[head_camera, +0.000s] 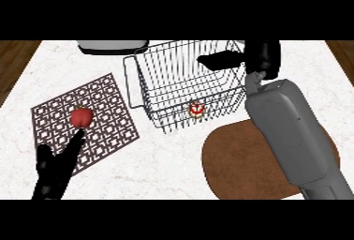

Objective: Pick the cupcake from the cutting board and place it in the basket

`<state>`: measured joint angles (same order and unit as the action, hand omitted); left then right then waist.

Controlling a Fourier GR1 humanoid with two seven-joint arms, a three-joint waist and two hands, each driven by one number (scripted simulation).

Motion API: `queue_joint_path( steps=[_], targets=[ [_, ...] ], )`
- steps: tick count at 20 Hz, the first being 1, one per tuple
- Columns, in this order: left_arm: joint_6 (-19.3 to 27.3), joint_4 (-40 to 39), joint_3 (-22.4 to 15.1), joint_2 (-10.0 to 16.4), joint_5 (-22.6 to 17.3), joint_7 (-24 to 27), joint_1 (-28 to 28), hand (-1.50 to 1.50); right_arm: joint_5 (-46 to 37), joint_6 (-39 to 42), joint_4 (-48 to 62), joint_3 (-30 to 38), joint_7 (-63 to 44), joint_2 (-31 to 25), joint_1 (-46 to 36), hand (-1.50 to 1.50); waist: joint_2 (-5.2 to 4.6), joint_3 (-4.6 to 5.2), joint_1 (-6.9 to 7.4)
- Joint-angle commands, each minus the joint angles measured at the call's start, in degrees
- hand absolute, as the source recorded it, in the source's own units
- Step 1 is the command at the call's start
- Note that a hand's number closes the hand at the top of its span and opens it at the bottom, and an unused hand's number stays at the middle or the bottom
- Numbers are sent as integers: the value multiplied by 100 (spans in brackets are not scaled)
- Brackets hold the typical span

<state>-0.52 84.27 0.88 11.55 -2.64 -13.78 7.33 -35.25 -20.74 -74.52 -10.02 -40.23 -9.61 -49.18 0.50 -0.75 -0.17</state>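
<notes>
One cupcake (pixel 197 109) apart from right hand (pixel 239 57)

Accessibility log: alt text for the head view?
A small red-and-white cupcake lies inside the silver wire basket, the black right hand open over its rim. The left hand, lower left, points straight fingers at a red pepper on a brown patterned mat; a round brown cutting board lies beneath the right forearm.

The white marble worktop (pixel 173 159) carries a patterned mat (pixel 114 119) by its left edge, a wire basket (pixel 159 79) mid-far, a round brown board (pixel 235 161) front right, and a grey object (pixel 110 46) at the far edge.
</notes>
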Motion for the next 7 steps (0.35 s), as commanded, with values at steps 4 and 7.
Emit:
queue_joint_path(
  steps=[4, 7],
  targets=[
    [-240, -637, 396, 174, -289, -122, -242, 0, 291, -78, -785, 719, 8, -477, 661, -150, -48, 76, -55],
    [127, -166, -50, -168, 104, -311, 126, 0, 700, 560, -1598, 998, -122, -1028, 1271, -150, -21, 72, -98]
  ],
)
